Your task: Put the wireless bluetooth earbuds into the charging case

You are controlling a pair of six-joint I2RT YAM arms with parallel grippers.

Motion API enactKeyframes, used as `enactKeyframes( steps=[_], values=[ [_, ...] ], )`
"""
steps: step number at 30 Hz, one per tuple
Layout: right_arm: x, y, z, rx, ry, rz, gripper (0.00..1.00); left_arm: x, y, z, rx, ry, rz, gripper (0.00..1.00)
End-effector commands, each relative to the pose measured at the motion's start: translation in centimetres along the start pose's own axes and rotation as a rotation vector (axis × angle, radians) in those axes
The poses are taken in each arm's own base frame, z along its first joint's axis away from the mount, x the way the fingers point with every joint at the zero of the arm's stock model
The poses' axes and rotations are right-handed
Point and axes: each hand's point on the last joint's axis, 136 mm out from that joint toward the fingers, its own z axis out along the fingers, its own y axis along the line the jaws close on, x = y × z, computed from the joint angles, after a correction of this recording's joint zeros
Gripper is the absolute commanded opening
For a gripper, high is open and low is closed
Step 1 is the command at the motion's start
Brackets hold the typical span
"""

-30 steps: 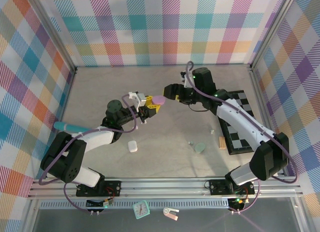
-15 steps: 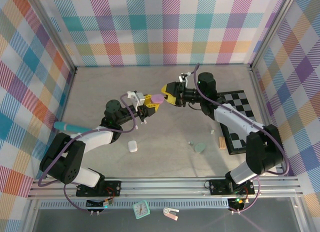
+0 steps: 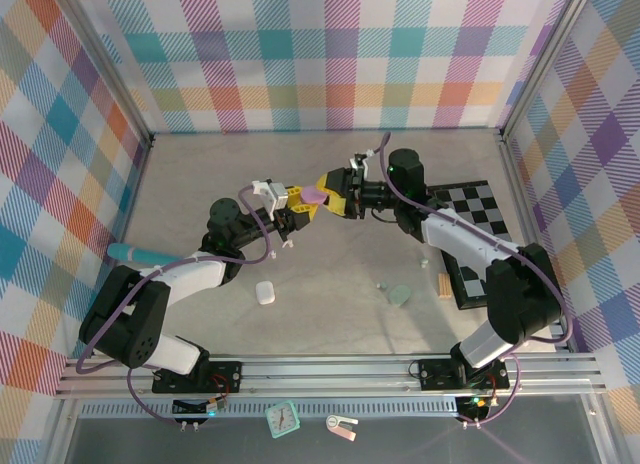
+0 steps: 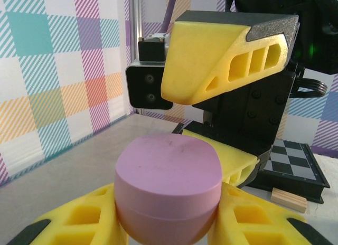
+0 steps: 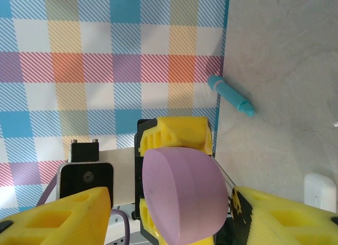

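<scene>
Mid-air meeting: my left tool (image 3: 306, 204) and right tool (image 3: 331, 195) come together at a pink charging case (image 3: 316, 197) raised above the surface (image 3: 330, 324).

Nearest my bases, a white case (image 3: 265, 293) and a pale green case (image 3: 400, 295) lie well apart on the surface, with a tiny greyish earbud (image 3: 380, 284) just beside the green one. Farther out, a teal pen (image 3: 135, 252) lies at left, and a small wooden block (image 3: 445, 284) sits against a chessboard (image 3: 480, 234) at right. Beyond them, my left tool is clenched on the pink charging case, which is closed, gripping its lower half between yellow fingers (image 4: 79, 218). My right tool faces it, closing, jaws still apart, the upper finger clear above the case; whether the lower one touches it I cannot tell. The checked wall (image 3: 330, 64) stands behind.
</scene>
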Motion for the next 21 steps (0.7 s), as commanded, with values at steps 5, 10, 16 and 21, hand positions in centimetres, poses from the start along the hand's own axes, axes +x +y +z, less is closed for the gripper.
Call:
enactKeyframes(
  steps=[5,10,16,21],
  values=[
    [0.1,0.6,0.6,-0.059,0.025,-0.004,0.45,-2.6,-0.2,0.4,0.020,-0.072,0.046,0.32],
    [0.0,0.4,0.5,-0.060,0.011,-0.024,0.29,-2.5,-0.3,0.4,0.030,-0.065,0.041,0.32],
    [-0.5,-0.2,0.1,-0.018,-0.034,-0.055,0.17,-2.0,-0.4,0.2,0.028,-0.043,0.035,0.51],
    [-1.9,-2.4,-1.1,0.064,-0.109,-0.068,0.16,-0.9,-0.4,-0.3,0.000,0.006,0.041,0.87]
  ],
)
